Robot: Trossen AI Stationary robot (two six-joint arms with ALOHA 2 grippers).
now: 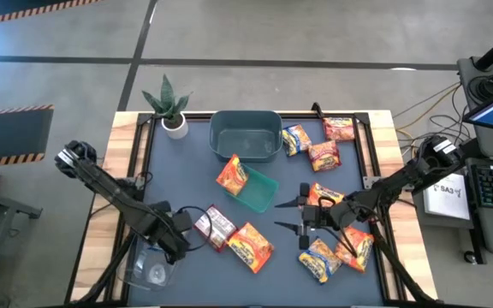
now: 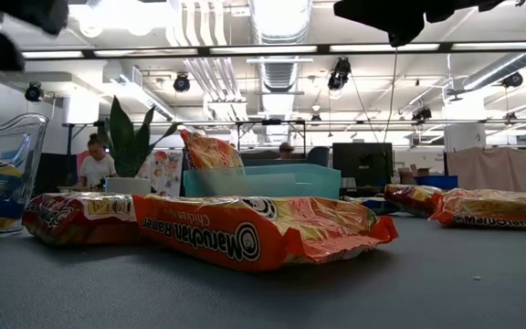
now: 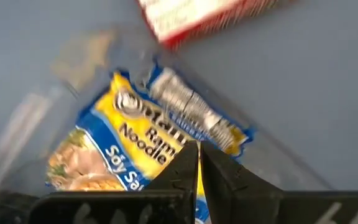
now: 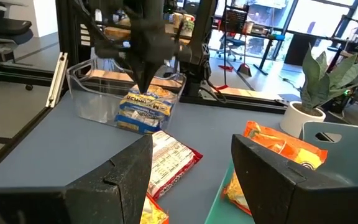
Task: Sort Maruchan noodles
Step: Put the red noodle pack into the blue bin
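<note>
Maruchan noodles: a yellow-and-blue packet is pinched by its edge in the left gripper, fingers pressed together, over the clear tub at the table's front left corner. Right gripper hovers spread beside the green tray, orange packets just past it
</note>
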